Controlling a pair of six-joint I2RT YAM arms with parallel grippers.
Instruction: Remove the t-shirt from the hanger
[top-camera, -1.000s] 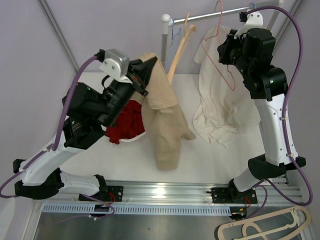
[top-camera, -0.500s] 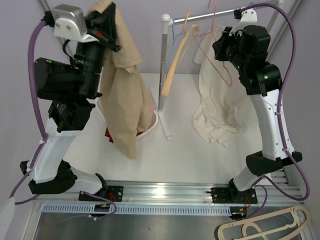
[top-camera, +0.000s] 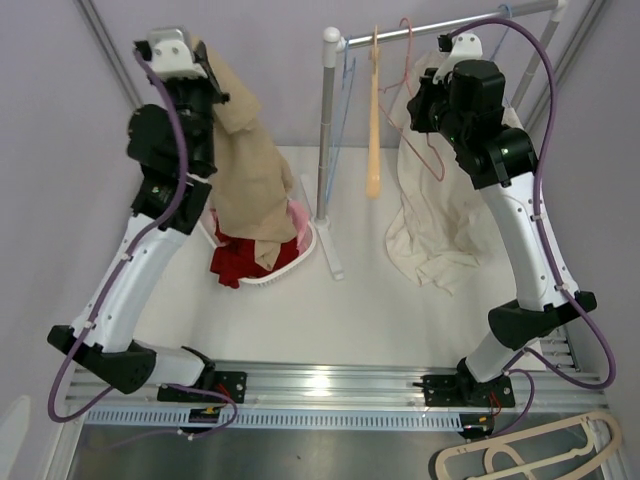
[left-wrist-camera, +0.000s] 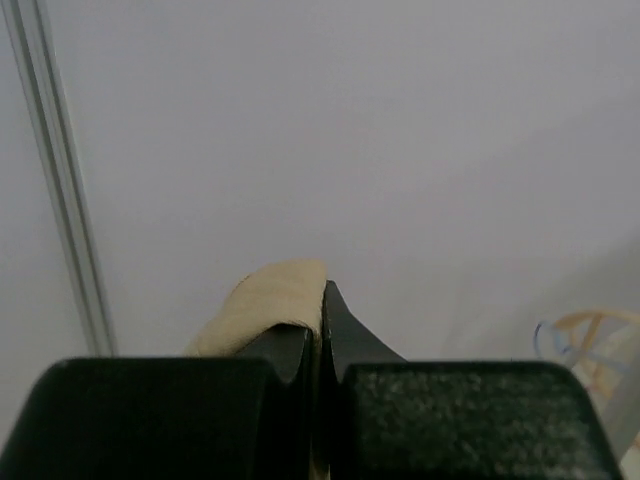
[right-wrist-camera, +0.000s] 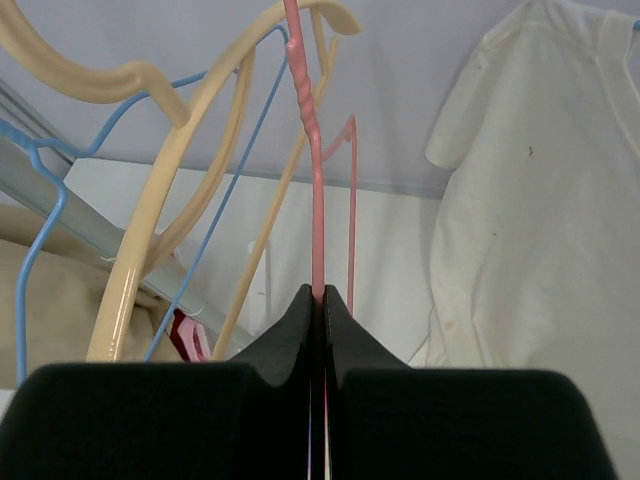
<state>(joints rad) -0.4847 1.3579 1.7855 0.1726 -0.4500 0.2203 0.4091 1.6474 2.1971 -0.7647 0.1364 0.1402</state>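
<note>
Two hands, both pinching: we see the left hand clamped on the t-shirt, upper left, which hangs down to the basket; the right hand grips the pink hanger, upper right, by the rail.

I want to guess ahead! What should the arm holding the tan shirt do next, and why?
Probably the left gripper should lower and open: its tan shirt already hangs free of the pink hanger, over the white basket.

Red cloth in a white basket on the table, just beside the upright rack pole.
</note>
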